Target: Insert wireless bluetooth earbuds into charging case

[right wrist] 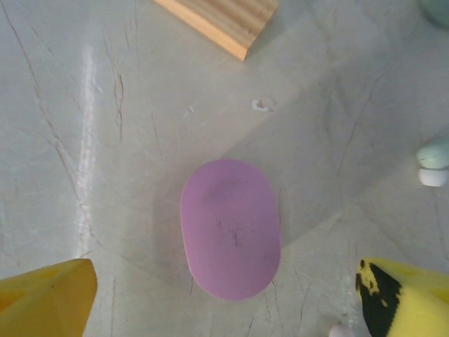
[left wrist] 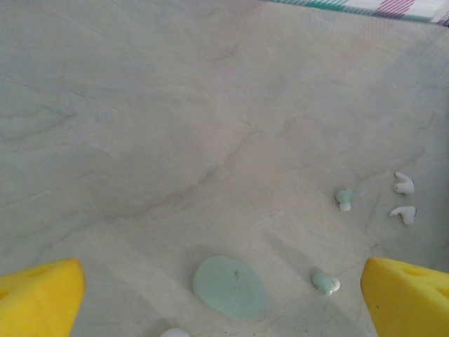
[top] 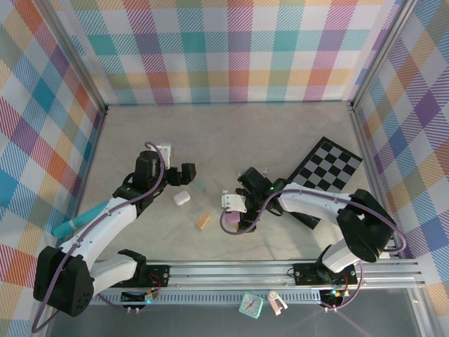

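Nothing is in a case yet, so the whole job is ahead of you.

Your left gripper [left wrist: 222, 295] has its jaws spread as wide as they go and holds nothing. The pale green charging case [left wrist: 229, 286] lies flat on the table [left wrist: 140, 126] midway between the two fingertips, clear of both, and its lid looks shut. One pale green earbud [left wrist: 325, 282] lies loose just inside the finger at the right of that wrist view. A second green bud [left wrist: 344, 197] sits further ahead of that finger. Two white earbuds [left wrist: 403, 184] lie close together beyond it, off toward the same side. A white rounded edge behind the green case cannot be identified.

Your right gripper [right wrist: 226, 296] is also open, with bare table on either side of the purple charging case [right wrist: 230, 228]. That case lies lengthwise between the jaws, closed and not gripped. The tan ridged block [right wrist: 221, 21] sits well ahead of the jaws and is no part of the work. One of the same two pale green buds [right wrist: 435, 160] shows ahead of the right-hand finger, at the view's margin.

As I judge it, you still have to take hold of a case, open its lid, then pick up the matching buds and seat them, colour by colour.
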Motion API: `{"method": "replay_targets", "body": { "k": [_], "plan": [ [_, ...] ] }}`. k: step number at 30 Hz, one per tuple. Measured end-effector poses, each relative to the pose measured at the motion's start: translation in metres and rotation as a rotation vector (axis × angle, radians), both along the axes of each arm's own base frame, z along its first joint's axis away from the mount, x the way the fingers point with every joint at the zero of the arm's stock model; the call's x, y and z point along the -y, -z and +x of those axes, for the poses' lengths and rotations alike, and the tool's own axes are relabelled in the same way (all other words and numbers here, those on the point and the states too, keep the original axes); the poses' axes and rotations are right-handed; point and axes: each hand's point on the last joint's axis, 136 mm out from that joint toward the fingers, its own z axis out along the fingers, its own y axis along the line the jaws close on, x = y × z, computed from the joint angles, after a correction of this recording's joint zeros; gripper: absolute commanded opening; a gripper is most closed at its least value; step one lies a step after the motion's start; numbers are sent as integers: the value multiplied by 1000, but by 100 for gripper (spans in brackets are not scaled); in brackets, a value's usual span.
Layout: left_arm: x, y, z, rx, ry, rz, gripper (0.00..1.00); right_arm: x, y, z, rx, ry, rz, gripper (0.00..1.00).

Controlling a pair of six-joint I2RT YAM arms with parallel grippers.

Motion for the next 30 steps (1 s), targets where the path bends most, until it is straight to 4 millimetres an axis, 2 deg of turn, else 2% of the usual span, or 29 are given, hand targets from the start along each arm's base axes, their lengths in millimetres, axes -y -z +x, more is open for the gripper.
{"method": "replay_targets", "body": {
  "k": [2,5,13,21,23,30],
  "plan": [
    [0,0,-2,-3,1,0,100,0,8,0,-6,-9,-22,80],
    [0,-2,-2,1,3,-2,100,0,18,1,-8,-19,-42,75],
    [0,-3,-3,3,3,-2,100,-5,31,5,-8,-35,-59,53],
    [0,-3,-3,3,4,-1,100,-8,28,8,-3,-36,-54,45],
    [0,-3,-3,4,5,1,100,-9,26,9,-1,-36,-51,39],
    [0,-2,-4,0,9,0,100,-7,27,8,-8,-34,-65,38]
  ]
}}
